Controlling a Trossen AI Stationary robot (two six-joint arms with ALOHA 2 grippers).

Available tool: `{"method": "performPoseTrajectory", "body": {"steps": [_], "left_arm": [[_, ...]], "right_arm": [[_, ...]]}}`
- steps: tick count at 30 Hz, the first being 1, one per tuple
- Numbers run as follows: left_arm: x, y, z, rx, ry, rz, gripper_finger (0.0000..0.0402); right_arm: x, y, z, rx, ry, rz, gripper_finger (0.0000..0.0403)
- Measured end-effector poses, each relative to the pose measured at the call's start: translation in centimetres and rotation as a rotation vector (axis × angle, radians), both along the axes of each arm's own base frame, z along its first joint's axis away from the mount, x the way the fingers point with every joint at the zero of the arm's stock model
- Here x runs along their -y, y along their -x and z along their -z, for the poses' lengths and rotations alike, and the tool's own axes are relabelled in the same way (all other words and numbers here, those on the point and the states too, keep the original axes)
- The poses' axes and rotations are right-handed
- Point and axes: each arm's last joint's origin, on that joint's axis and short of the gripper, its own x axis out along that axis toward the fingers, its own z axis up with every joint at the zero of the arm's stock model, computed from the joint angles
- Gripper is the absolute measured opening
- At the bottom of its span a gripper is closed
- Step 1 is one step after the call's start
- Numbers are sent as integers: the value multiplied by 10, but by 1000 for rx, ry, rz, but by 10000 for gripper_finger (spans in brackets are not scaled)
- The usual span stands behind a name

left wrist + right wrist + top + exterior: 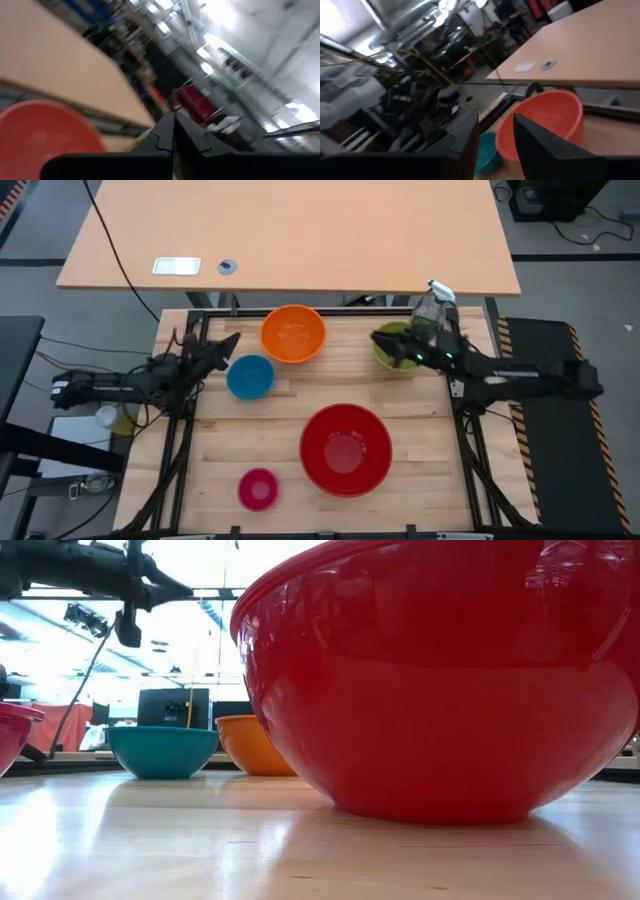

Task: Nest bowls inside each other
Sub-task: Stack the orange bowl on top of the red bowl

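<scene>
Nearest the front edge of the wooden slat table [420, 480] sits the small pink bowl [258, 489], round, smooth plastic and empty. Just beside it, further right, the large red bowl [346, 448] stands upright and empty too; in the low view its glossy wall fills most of the picture. Beyond these, on the left, the blue bowl [250, 376] rests alone, holding nothing. The orange bowl [293, 333] stands near the far edge, also empty, close to the blue one but apart from it. At the far right is the olive-green bowl [392, 346], partly covered by the right end effector [383, 340], which sits over its rim; its fingers stand somewhat apart in the right wrist view, and they do not pinch the rim. A clear spray bottle [431, 308] stands just behind that bowl. The left end effector [228, 342] hangs above the table by the blue bowl, its fingers pressed together and holding nothing. No bowl is nested in another.
</scene>
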Motion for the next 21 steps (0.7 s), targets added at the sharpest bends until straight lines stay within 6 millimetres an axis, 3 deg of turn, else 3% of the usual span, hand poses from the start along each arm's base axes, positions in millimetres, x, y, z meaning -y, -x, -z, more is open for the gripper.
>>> {"method": "performPoseTrajectory", "body": {"steps": [6, 12, 16, 21], "left_arm": [[-9, -2, -5, -201, 32, 115, 18], [-18, -3, -6, -413, 69, 95, 39], [-25, -6, -3, -471, 101, 67, 76], [-29, -9, -4, -486, 136, 49, 122]], "right_arm": [[26, -57, -21, -154, 64, -76, 119], [46, -100, -17, -611, 62, -11, 122], [63, -123, -7, -818, 27, -30, 146], [92, -140, 5, -831, -58, 2, 204]]}}
